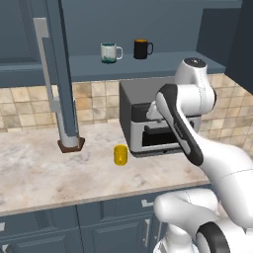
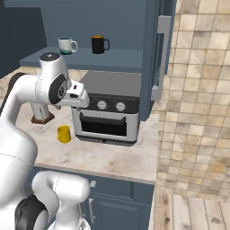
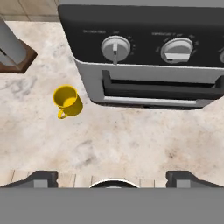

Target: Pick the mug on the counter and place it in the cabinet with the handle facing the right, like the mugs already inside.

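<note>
Flat, even rendered light, no glare. Soft shadow under the mug (image 1: 120, 154) and toaster oven (image 2: 108, 109) on the counter (image 1: 44, 173). All views slightly soft, low-res; no edge distortion.

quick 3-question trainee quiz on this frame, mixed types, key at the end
1. True or false: the yellow mug stands on the counter, apart from the toaster oven.
2. Which mugs are already in the cabinet? A) white mug and black mug B) two yellow C) none
3. Fill in: in the hand view the tool is ____ and holds nothing.

Key: 1 true. 2 A. 3 open; its fingertips stand wide apart, above bare counter, with the mug up and to the left.
</note>
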Tool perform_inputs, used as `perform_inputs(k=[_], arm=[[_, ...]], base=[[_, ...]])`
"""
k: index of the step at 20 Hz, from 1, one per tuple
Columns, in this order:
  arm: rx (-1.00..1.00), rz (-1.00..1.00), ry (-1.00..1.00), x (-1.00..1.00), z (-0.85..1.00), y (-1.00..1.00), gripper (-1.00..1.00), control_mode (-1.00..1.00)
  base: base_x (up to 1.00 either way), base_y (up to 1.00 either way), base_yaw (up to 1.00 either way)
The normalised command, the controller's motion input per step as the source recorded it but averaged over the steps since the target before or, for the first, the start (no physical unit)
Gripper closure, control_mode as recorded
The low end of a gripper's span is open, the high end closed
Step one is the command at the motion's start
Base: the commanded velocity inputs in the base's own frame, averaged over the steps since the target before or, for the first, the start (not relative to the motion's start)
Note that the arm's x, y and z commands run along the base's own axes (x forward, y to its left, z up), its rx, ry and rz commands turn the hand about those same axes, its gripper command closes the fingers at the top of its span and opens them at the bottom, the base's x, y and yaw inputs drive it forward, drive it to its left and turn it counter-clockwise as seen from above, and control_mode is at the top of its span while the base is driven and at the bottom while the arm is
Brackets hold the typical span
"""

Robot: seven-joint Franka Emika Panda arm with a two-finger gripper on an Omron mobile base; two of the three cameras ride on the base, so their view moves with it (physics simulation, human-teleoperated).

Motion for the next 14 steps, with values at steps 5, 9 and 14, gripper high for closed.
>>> perform_inputs(k=[5,9,14], arm=[[0.00,-0.05,-0.01,-0.12,-0.17,0.33,-1.00,-1.00],[0.00,-0.04,0.00,-0.07,-0.22,0.34,-1.00,-1.00],[0.00,-0.02,0.00,-0.01,-0.23,0.27,-1.00,-1.00]], base=[[0.00,0.00,0.00],[0.00,0.00,0.00],[0.00,0.00,0.00]])
